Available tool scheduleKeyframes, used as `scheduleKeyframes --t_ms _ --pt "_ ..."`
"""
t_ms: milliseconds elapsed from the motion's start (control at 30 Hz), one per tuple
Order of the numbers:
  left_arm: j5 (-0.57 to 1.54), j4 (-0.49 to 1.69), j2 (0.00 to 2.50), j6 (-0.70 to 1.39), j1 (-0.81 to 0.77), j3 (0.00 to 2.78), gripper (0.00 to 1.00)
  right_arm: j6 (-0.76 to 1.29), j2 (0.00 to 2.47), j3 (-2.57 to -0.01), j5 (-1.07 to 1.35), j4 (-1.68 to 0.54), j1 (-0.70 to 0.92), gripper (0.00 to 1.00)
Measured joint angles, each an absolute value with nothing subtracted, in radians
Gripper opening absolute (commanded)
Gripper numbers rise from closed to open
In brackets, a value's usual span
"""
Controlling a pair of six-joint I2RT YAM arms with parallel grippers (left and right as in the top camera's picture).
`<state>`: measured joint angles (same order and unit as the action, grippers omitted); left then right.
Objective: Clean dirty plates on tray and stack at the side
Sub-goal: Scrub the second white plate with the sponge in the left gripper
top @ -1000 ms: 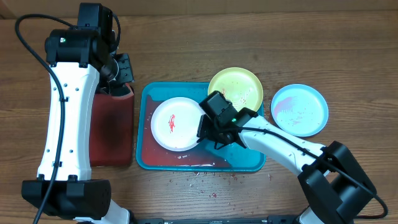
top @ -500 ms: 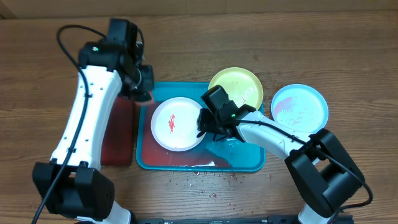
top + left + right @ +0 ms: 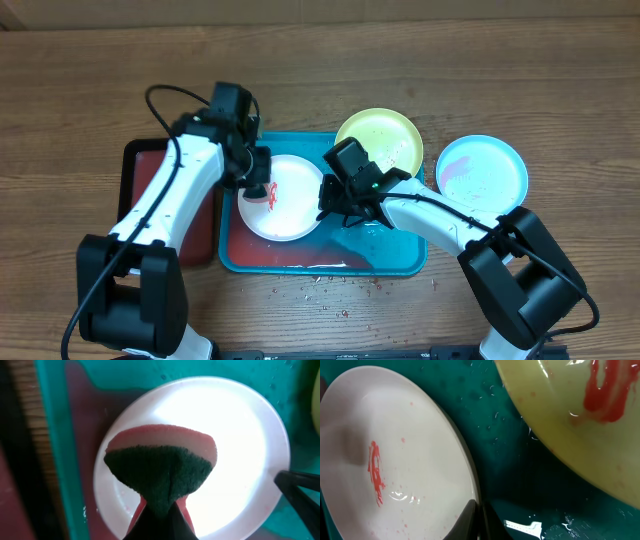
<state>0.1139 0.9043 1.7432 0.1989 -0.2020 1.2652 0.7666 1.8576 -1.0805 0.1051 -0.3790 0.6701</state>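
The cream plate point(image 3: 285, 205) lies in the left half of the turquoise tray point(image 3: 400, 262), with a red sauce smear on its white centre. My right gripper point(image 3: 328, 207) is shut on this plate's right rim; in the right wrist view the fingers point(image 3: 477, 520) pinch the edge of the cream plate point(image 3: 400, 460). My left gripper point(image 3: 256, 186) hangs over the plate's left side, shut on a pink sponge point(image 3: 160, 470) with its dark green face up. The yellow-green plate point(image 3: 378, 140) rests on the tray's back right rim. The light blue plate point(image 3: 482, 176) lies on the table to the right.
A dark red tray point(image 3: 140, 170) with a black rim sits left of the turquoise tray. Reddish water pools on the tray floor point(image 3: 300, 255). Crumbs and red specks point(image 3: 330, 290) dot the wood in front of the tray.
My left arm swung right from over the dark red tray to above the cream plate, carrying the sponge. My right gripper stayed on the plate's rim.
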Motion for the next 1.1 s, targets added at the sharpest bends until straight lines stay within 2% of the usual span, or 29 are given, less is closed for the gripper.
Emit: scheduleKeyframes --t_ms 67,167,267,400,733,1100 --pt "0.117 0.868 1.743 0.199 -0.212 1.228 0.04 0.775 1.858 -1.081 0.105 -0.381 0.67 0.05" --pt "0.117 0.844 1.743 0.202 -0.219 1.204 0.04 0.794 1.858 -1.081 0.107 -0.382 0.67 0.14" --pt "0.117 0.821 1.743 0.204 -0.22 1.201 0.04 0.811 1.87 -1.081 0.118 -0.376 0.67 0.14" --pt "0.115 0.791 1.743 0.207 -0.22 1.201 0.04 0.83 1.906 -1.081 0.161 -0.339 0.67 0.04" --pt "0.081 0.766 1.756 0.207 -0.22 1.201 0.04 0.838 1.911 -1.081 0.202 -0.337 0.668 0.04" --pt "0.06 0.801 1.917 0.197 -0.252 1.226 0.04 0.834 1.913 -1.081 0.211 -0.34 0.669 0.04"
